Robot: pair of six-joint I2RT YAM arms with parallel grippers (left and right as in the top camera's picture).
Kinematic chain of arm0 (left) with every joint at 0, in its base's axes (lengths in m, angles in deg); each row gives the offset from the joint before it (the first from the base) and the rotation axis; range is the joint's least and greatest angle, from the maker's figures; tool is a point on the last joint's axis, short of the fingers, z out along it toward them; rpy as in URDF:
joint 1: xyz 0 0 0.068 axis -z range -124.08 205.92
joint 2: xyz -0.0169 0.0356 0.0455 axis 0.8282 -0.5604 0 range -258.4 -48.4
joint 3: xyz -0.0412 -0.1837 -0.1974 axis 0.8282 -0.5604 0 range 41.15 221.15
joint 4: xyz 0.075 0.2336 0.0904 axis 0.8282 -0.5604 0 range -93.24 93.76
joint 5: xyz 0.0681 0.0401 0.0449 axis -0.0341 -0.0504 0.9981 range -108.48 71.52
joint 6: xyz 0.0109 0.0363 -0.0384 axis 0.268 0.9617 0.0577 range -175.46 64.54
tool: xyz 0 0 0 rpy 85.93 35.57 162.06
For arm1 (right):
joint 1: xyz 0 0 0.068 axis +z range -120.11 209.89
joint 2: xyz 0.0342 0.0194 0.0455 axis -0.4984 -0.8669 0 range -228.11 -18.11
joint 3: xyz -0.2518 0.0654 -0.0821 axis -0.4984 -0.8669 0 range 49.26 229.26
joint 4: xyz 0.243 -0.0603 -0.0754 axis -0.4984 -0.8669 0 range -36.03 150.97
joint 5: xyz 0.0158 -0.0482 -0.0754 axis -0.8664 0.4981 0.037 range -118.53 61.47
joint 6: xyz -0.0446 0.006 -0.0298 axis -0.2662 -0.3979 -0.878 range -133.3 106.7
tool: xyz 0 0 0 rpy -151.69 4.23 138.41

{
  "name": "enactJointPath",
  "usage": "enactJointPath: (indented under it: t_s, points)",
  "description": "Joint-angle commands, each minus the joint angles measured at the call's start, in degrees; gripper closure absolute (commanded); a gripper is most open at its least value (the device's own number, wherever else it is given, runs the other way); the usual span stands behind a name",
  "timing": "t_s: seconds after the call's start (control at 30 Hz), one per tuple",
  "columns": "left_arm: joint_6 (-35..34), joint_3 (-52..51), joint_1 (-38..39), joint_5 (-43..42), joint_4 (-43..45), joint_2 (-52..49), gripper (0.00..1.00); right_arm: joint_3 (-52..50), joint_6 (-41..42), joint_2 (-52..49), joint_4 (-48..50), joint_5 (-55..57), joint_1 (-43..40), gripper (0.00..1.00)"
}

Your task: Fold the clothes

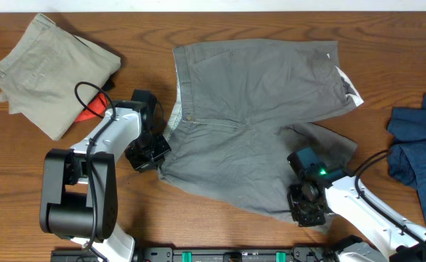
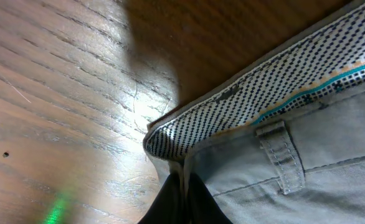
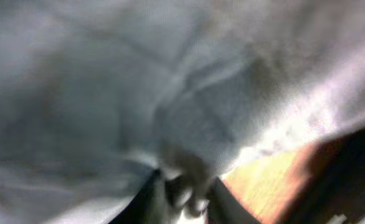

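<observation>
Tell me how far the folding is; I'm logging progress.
Done: no fold yet; shorts lie spread open. In hand: left gripper pinches the waistband corner, right gripper seems to grip a leg's edge. Left: all the folding.

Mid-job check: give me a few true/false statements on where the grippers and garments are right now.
1. The left gripper is shut on the waistband corner of the grey shorts. True.
2. The grey shorts are already folded in half. False: they lie spread out, both legs showing.
3. The khaki shorts lie on the right arm's side. False: they lie far left, beyond the left arm.
4. The navy garments lie at the right edge, apart from the grey shorts. True.
5. The right gripper is at the navy garments. False: it is at the grey shorts' near leg hem.
</observation>
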Motion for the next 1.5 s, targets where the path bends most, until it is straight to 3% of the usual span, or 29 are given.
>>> enactJointPath:
  t_s: [0.0,0.07,0.17,0.23,0.37,0.43,0.8,0.97,1.17,1.47]
  points:
    - [1.0,-0.3,-0.1,0.3,0.1,0.2,0.94,-3.1,1.6,-1.9,1.4,10.3,-0.3,0.94]
    - [1.6,-0.2,-0.1,0.3,0.1,0.2,0.94,-3.1,1.5,-1.9,1.6,11.9,-0.3,0.99]
    - [4.6,0.7,-0.1,0.3,-0.6,0.5,0.94,-2.5,-1.8,-1.6,1.6,13.1,-0.6,0.99]
    - [6.1,1.7,-0.1,0.3,-1.2,1.4,0.94,-1.0,-9.2,-0.9,1.6,15.5,-0.8,0.99]
    - [8.6,4.0,-0.1,0.3,-2.8,5.4,0.94,4.9,-31.7,1.8,0.6,19.2,-1.1,0.99]
    - [9.7,4.5,-0.1,0.3,-3.7,8.7,0.94,8.6,-38.1,3.4,-1.7,20.7,-1.1,0.99]
    - [10.8,4.5,-0.1,0.2,-13.1,28.0,0.94,26.9,-53.4,10.8,-18.8,29.6,-3.9,0.99]
    - [12.0,4.7,-0.1,0.1,-15.5,36.4,0.94,34.6,-63.7,11.6,-21.3,30.5,-7.8,0.99]
    - [11.1,4.9,-0.2,1.8,-8.0,39.4,0.94,39.5,-80.1,10.9,-11.1,30.3,-12.8,0.99]
    - [4.6,4.9,-3.0,5.5,10.1,30.2,0.94,40.4,-93.4,2.7,14.5,29.7,-15.2,0.99]
